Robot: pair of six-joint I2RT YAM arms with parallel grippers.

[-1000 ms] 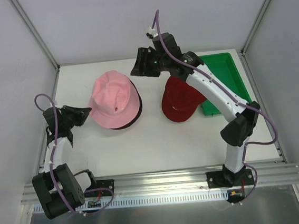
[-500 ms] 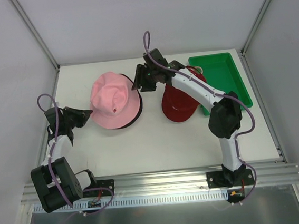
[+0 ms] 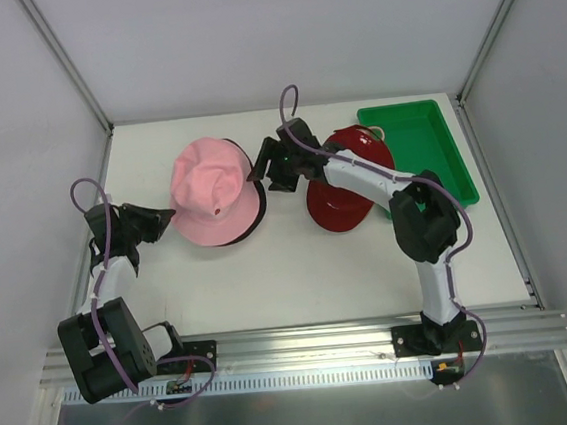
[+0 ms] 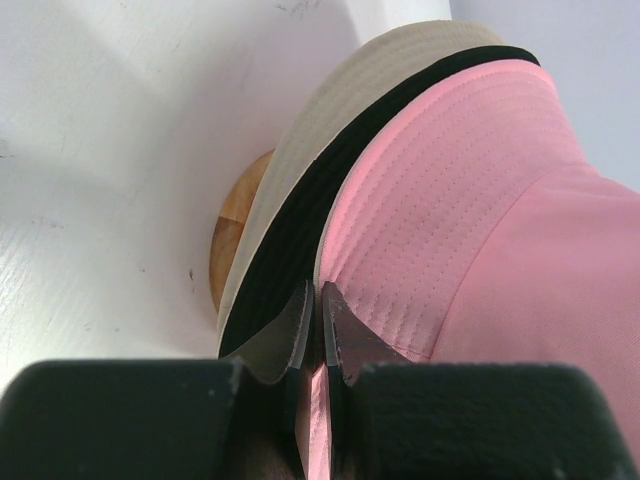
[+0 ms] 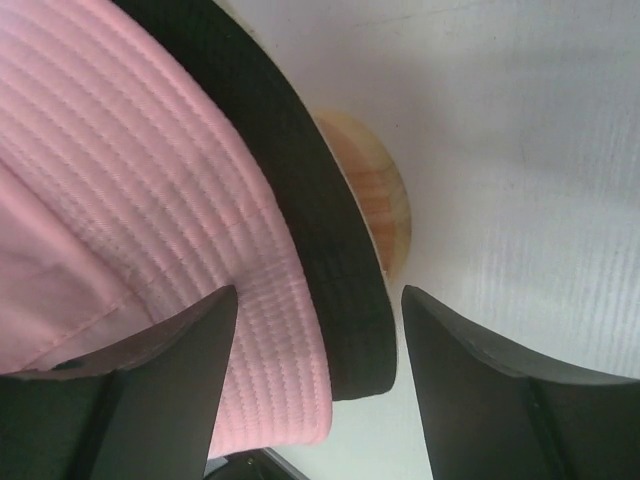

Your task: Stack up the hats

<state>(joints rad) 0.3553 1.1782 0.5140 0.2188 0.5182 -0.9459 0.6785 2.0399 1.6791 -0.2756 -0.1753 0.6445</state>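
Two grippers at your pink hat (image 3: pixel 211 184)
Left gripper (image 3: pixel 167 216) pinches its brim; right gripper (image 3: pixel 260 170), jaws apart, has swung down alongside.

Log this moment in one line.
left gripper: shut at pink hat brim | right gripper: open, straddling pink and black hat brims | stack: pink over black over cream hat | red cap: apart

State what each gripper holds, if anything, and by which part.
The left gripper pinches the pink hat by the edge of its brim. The right gripper holds nothing: its jaws stand open astride that hat's brim.
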